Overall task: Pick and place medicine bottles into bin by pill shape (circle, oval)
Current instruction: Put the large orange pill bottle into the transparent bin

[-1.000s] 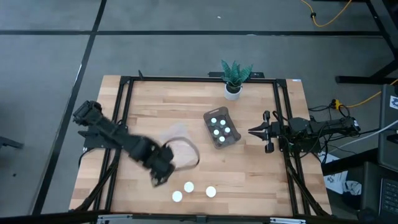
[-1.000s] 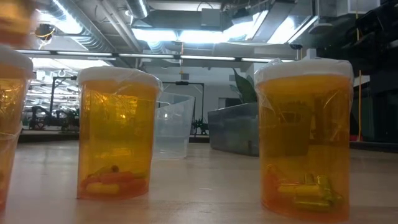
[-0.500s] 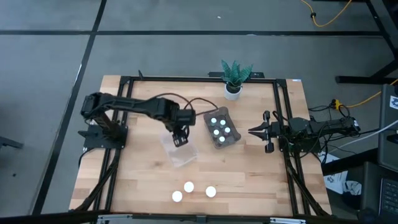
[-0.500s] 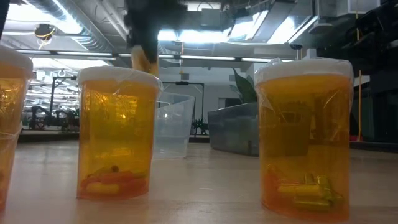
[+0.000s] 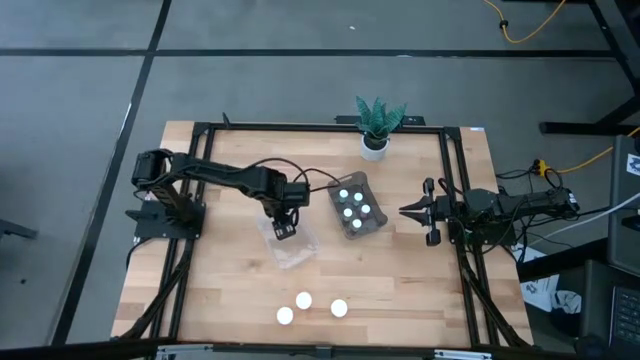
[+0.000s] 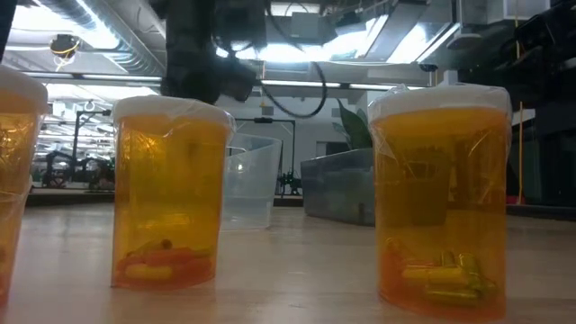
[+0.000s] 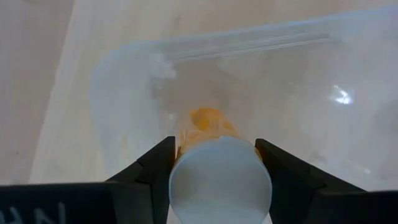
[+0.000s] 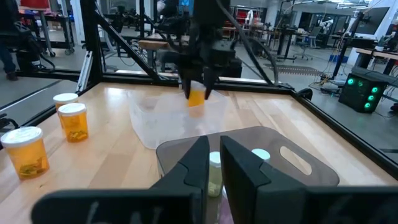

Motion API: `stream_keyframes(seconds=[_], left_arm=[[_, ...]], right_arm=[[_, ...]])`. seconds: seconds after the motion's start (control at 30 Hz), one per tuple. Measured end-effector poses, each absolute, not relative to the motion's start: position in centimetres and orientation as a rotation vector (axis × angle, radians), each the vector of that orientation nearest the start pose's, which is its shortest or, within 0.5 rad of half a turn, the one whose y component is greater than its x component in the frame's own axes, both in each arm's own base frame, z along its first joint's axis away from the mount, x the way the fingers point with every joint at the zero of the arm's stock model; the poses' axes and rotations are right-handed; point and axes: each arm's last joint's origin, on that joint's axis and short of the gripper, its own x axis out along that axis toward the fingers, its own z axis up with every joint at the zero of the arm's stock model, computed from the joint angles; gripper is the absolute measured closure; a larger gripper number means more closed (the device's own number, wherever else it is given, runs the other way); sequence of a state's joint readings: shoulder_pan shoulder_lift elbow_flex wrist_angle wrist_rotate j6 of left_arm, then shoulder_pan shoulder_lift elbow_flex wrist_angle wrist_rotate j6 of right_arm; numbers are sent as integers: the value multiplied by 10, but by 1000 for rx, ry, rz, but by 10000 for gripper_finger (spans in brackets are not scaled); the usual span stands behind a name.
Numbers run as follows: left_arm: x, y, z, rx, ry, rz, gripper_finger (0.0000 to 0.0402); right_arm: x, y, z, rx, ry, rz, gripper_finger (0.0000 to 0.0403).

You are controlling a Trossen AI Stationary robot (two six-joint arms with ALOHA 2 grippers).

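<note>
My left gripper (image 5: 283, 226) is shut on an amber medicine bottle with a white cap (image 7: 221, 182), right over the clear tray (image 5: 287, 243). That bottle also shows in the right wrist view (image 8: 196, 98). The smoky dark grey tray (image 5: 372, 222) holds several white-capped bottles standing upright. Three more amber bottles (image 5: 303, 300) stand on their bases near the table's near edge. My right gripper (image 5: 405, 211) waits shut at the table's right side, pointing at the dark tray. My left gripper pinches the bottle's top end, at the white cap (image 7: 186, 163), between its two fingers (image 7: 152, 171). The fingers come from above, pointing down. The bottle hangs upright below them, its amber body (image 8: 196, 99) low over the clear tray; whether it touches the tray's floor I cannot tell.
A white pot with a green plant (image 5: 377, 125) stands at the far edge. A black frame (image 5: 200, 160) runs around the tabletop. In the low view two amber bottles (image 6: 171, 193) (image 6: 441, 202) stand close in front, with both trays (image 6: 247, 180) behind them.
My left gripper has carried the amber bottle from near the front bottles toward the table's far edge and right, over the clear tray. In the last half second it has come down a little over that tray, staying shut on the bottle.
</note>
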State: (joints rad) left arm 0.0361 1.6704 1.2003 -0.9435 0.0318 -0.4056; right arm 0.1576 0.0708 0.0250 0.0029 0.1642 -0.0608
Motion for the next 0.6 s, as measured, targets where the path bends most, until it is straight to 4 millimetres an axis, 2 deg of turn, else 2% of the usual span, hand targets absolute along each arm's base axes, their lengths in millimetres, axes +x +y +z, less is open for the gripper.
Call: stream_keyframes(seconds=[0.23, 0.6], left_arm=[[305, 23, 206, -404, 1386, 311, 219], [306, 27, 206, -416, 1370, 307, 171]], right_arm=[[100, 11, 167, -68, 42, -6, 360], [100, 11, 167, -67, 42, -5, 360]])
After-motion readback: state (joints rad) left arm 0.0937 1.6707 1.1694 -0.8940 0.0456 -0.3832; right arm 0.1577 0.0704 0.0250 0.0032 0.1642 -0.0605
